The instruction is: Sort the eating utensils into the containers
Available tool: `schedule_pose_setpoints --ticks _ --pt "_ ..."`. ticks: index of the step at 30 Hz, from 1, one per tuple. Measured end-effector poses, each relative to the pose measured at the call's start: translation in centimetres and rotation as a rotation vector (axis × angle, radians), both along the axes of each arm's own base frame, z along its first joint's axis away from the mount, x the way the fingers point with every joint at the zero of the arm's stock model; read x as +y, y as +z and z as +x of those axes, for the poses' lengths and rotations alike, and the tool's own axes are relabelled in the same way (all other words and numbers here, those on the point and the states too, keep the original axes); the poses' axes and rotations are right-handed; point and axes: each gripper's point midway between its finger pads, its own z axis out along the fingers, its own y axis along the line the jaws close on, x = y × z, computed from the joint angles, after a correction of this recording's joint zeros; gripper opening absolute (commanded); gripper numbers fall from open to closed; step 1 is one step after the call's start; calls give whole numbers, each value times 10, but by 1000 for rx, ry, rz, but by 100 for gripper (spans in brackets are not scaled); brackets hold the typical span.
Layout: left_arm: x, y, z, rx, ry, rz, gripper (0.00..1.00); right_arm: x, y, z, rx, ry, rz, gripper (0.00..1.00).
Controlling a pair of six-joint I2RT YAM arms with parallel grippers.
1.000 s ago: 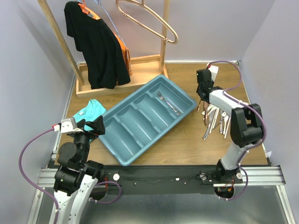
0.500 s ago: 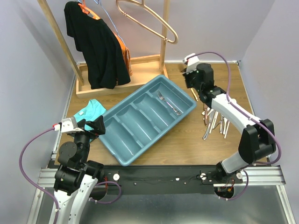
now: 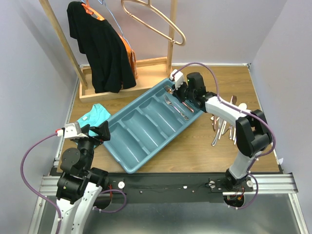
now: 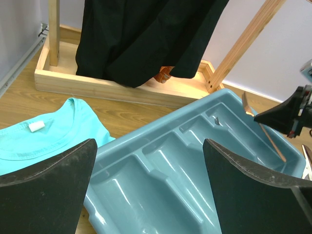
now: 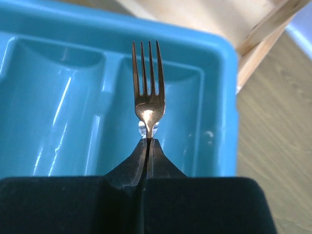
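- Copper fork (image 5: pixel 149 97) was pinched at its neck by the right claw (image 5: pixel 147 143), tines ahead of it.
- Teal tray (image 5: pixel 222 58) lay beneath that claw.
- Left claw (image 4: pixel 150 180) stood spread, empty.

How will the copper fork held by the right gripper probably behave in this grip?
The copper fork looks like rigid metal, so it probably will not bend. Its polished neck is pinched only by the narrow tips of the right gripper, so it may slip or swivel. Released over the teal cutlery tray, it would likely slide on the glossy plastic.
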Motion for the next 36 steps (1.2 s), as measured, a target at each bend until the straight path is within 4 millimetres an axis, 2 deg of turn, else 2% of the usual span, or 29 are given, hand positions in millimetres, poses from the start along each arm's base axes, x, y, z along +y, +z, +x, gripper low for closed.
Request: schedule_pose_setpoints --ticks 2,3,4,8,11,15,17,22,23,24,25,26,29,32,36 --pt "0 0 0 0 0 0 99 2 -11 -3 25 8 -5 11" --pt "0 0 0 0 0 0 99 1 -16 -4 36 8 -8 17" --pt "0 0 0 0 0 0 99 1 -20 -5 45 6 -9 30" --pt "0 0 0 0 0 1 99 0 -30 -8 75 -10 -9 46" --pt "0 0 0 0 0 2 99 -1 -31 -8 88 -25 1 55" --pt "0 0 0 0 -1 2 99 -4 -31 -9 108 -67 15 62" --pt "0 0 0 0 -1 2 99 -9 -30 -11 116 -100 14 62" --pt "0 0 0 -1 -1 2 99 -36 -1 -8 104 -227 50 62" --pt "0 0 0 -1 -1 2 99 -45 6 -6 100 -259 61 62" --pt "0 0 0 -2 -1 2 99 -65 19 0 85 -329 82 62" --pt "0 1 0 -3 -1 2 99 -74 24 2 76 -359 88 62" --pt "0 1 -1 -4 -1 2 99 -93 32 7 65 -419 100 62" --pt "0 1 -1 -8 -1 0 99 -139 43 13 53 -576 136 62" --pt "1 3 -3 -16 -1 -2 99 -201 38 16 76 -779 182 61" --pt "1 4 -4 -24 -1 -4 99 -269 12 8 142 -1005 214 59"
